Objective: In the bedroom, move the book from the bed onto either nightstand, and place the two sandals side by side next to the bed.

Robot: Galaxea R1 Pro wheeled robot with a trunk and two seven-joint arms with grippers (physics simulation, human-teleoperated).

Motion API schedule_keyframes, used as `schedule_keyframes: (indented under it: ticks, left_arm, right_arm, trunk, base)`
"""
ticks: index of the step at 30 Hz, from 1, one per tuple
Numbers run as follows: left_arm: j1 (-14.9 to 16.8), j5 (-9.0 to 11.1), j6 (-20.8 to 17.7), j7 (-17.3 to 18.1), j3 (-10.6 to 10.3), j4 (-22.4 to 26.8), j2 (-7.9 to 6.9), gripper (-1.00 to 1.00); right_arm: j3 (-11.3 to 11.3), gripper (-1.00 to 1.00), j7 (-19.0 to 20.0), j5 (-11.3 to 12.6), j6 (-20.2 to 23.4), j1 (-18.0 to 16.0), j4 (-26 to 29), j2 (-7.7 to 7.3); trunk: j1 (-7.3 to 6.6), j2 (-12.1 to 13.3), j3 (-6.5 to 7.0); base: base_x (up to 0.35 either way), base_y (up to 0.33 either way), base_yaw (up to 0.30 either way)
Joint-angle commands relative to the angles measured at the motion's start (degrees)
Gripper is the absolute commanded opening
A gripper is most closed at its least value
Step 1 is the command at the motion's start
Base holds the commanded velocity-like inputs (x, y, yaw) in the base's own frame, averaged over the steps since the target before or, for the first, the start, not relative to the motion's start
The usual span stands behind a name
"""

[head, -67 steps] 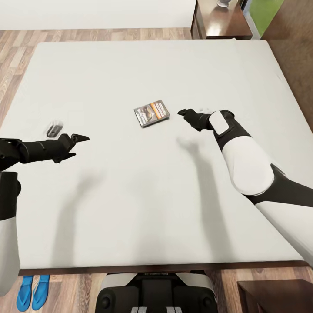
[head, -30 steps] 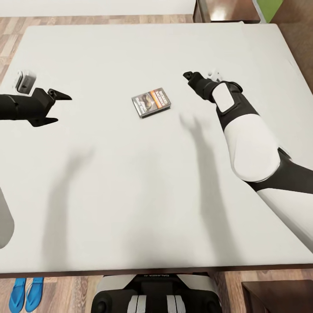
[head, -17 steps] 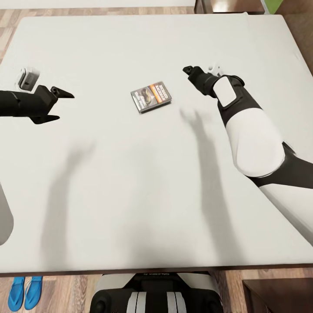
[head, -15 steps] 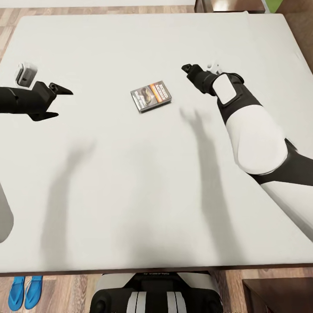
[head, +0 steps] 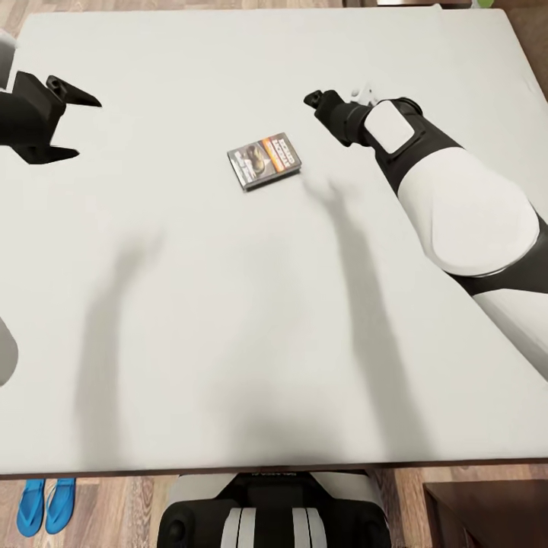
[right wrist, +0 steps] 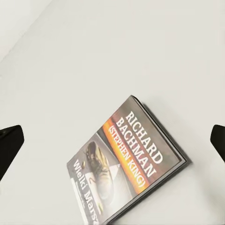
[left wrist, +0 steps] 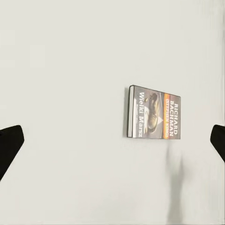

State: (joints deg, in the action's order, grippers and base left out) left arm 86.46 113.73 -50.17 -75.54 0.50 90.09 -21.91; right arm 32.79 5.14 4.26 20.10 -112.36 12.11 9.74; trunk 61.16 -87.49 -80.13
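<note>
The book (head: 264, 160) lies flat near the middle of the bed's pale mattress (head: 228, 320); its dark cover with an orange band also faces the left wrist camera (left wrist: 152, 112) and the right wrist camera (right wrist: 124, 164). My right gripper (head: 310, 97) hovers open over the mattress just beyond and to the right of the book, not touching it. My left gripper (head: 85, 129) is open too, far off at the bed's left side. The two blue sandals (head: 46, 506) lie side by side on the wood floor at the bed's near left corner.
A dark brown nightstand (head: 487, 514) shows at the near right corner, beside the bed's near edge. My own base (head: 274, 510) stands against that edge. Wood-plank floor runs along the bed's left and far sides.
The head view has shifted, so the bed sits higher in the picture. My left gripper has swung out to the left and further up the bed. My right gripper has reached further past the book.
</note>
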Motion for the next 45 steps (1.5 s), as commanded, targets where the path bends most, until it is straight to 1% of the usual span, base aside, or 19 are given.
schedule_keyframes:
  ticks: [1, 4, 5, 7, 10, 12, 16, 20, 28, 36, 45]
  left_arm:
    - [0.2, 0.6, 0.2, -0.4, 0.0, 0.0, 0.02, 1.0]
    - [0.3, 1.6, 0.7, 0.0, -0.1, 0.0, 0.04, 1.0]
    - [0.4, 2.6, 0.9, 0.2, -0.1, 0.0, -0.02, 1.0]
    - [0.4, 3.4, 1.1, 0.4, -0.1, 0.0, -0.14, 1.0]
    - [0.3, 4.1, 1.2, 0.6, -0.1, 0.0, -0.32, 1.0]
    - [0.2, 4.6, 2.0, 0.6, -0.1, 0.0, -0.41, 1.0]
    - [0.1, 4.8, 3.8, 0.3, -0.1, 0.1, -0.48, 1.0]
    - [-0.4, 4.9, 4.7, 0.2, -0.1, 0.2, -0.43, 1.0]
    - [-0.8, 4.9, 5.0, -0.2, -0.1, 1.0, -0.49, 1.0]
    - [-2.0, 4.9, 5.1, -0.6, -0.1, 1.7, -0.57, 1.0]
    - [-2.2, 4.9, 5.4, -0.9, 0.1, 1.9, -0.55, 1.0]
  right_arm:
    - [0.1, 1.0, 0.1, 0.5, 0.3, -0.1, -0.1, 0.02]
    - [0.1, 1.0, 0.3, 0.6, 0.4, 0.0, -0.2, 0.07]
    - [0.1, 1.0, 0.5, 0.6, 0.4, 0.0, -0.3, 0.11]
    - [0.1, 1.0, 1.0, 0.6, 0.4, 0.1, -0.4, 0.14]
    - [0.1, 1.0, 2.5, 0.6, 0.4, 0.2, -0.4, 0.17]
    - [0.0, 1.0, 3.5, 0.6, 0.4, 0.2, -0.5, 0.21]
    - [-0.1, 1.0, 3.8, 0.2, 0.4, 0.0, -0.5, 0.26]
    - [-0.2, 1.0, 3.0, -0.1, 0.4, -0.5, -0.6, 0.26]
    - [-0.1, 1.0, 2.8, -0.1, 0.4, -2.5, -0.5, 0.26]
    - [-0.1, 1.0, 3.2, -0.1, 0.4, -2.9, -0.5, 0.26]
    - [-0.2, 1.0, 3.3, -0.1, 0.4, -3.0, -0.5, 0.26]
  trunk:
    - [0.0, 0.0, -0.12]
    - [0.0, 0.0, -0.38]
    - [0.0, 0.0, -0.47]
    - [0.0, 0.0, -0.65]
    - [0.0, 0.0, -0.92]
    - [0.0, 0.0, -1.1]
    - [0.0, 0.0, -1.46]
    - [0.0, 0.0, -1.81]
    - [0.0, 0.0, -2.53]
    - [0.0, 0.0, -3.24]
    - [0.0, 0.0, -4.05]
  base:
    - [0.0, 0.0, 0.0]
    - [0.0, 0.0, 0.0]
    - [0.0, 0.0, 0.0]
    - [0.0, 0.0, 0.0]
    - [0.0, 0.0, 0.0]
    - [0.0, 0.0, 0.0]
    - [0.0, 0.0, 0.0]
    - [0.0, 0.0, 0.0]
    - [0.0, 0.0, 0.0]
    - [0.0, 0.0, 0.0]
    - [0.0, 0.0, 0.0]
